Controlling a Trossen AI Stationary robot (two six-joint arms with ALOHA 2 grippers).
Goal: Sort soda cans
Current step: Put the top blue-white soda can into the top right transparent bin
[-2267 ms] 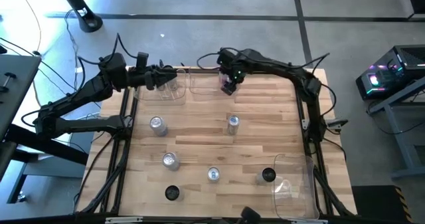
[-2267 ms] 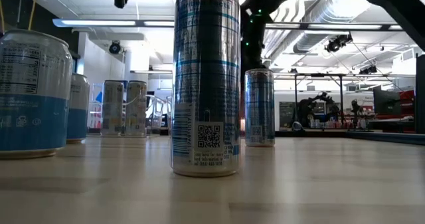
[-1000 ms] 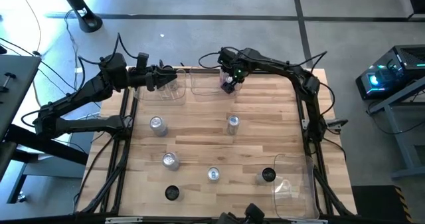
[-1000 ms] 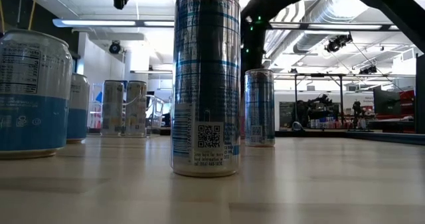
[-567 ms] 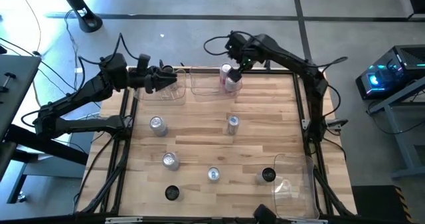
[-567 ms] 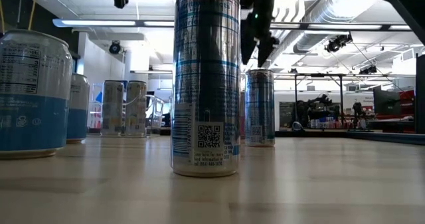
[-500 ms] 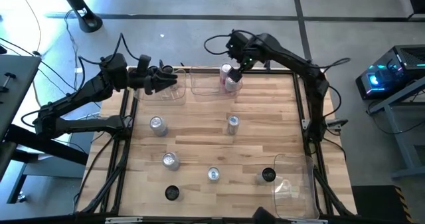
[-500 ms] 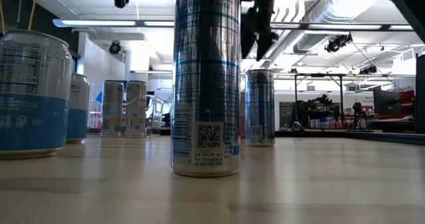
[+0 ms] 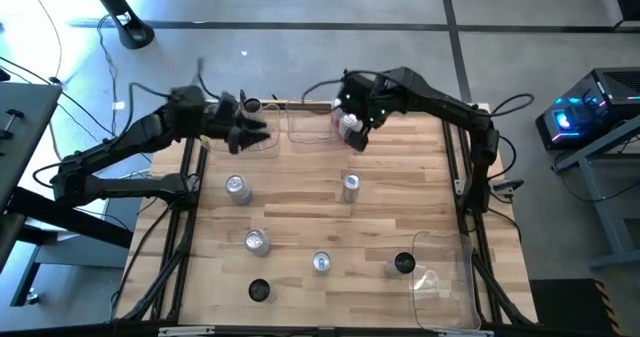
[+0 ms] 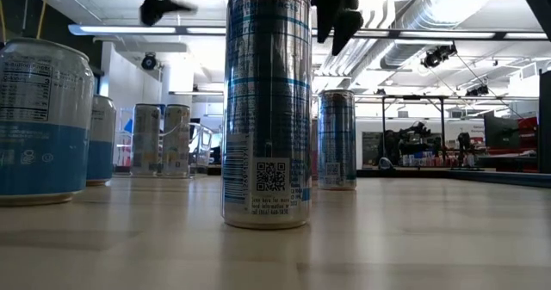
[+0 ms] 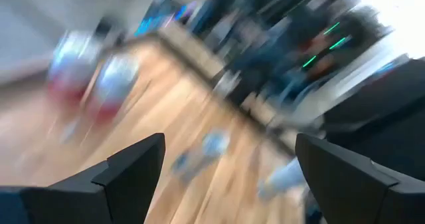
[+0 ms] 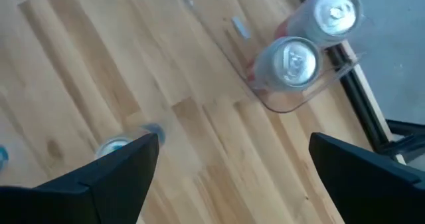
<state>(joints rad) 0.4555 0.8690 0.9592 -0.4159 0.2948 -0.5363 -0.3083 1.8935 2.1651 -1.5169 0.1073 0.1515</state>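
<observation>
Two red cans with silver tops (image 12: 292, 61) stand side by side in a clear bin (image 12: 275, 106) at the table's far edge. My right gripper (image 9: 357, 134) hangs open above that bin (image 9: 312, 123), fingers pointing steeply down, nothing between them (image 12: 232, 159). My left gripper (image 9: 248, 137) hovers open over a second clear bin (image 9: 262, 137) at the far left, holding nothing (image 11: 229, 164). Several more soda cans stand upright on the table: silver ones (image 9: 236, 186), (image 9: 350, 185), (image 9: 257, 240), (image 9: 321, 263) and black-topped ones (image 9: 403, 264), (image 9: 259, 290).
A third clear bin (image 9: 440, 273) stands at the near right corner. In the low view a tall can (image 10: 267, 105) stands close in front, with other cans (image 10: 39, 122), (image 10: 336, 139) behind it. Bare wood lies between the cans in the middle of the table.
My right gripper, open throughout, has risen out of the bin with the red cans and now hangs well above them; the cans stay standing. My left gripper has tipped downward and sunk a little over the far left bin.
</observation>
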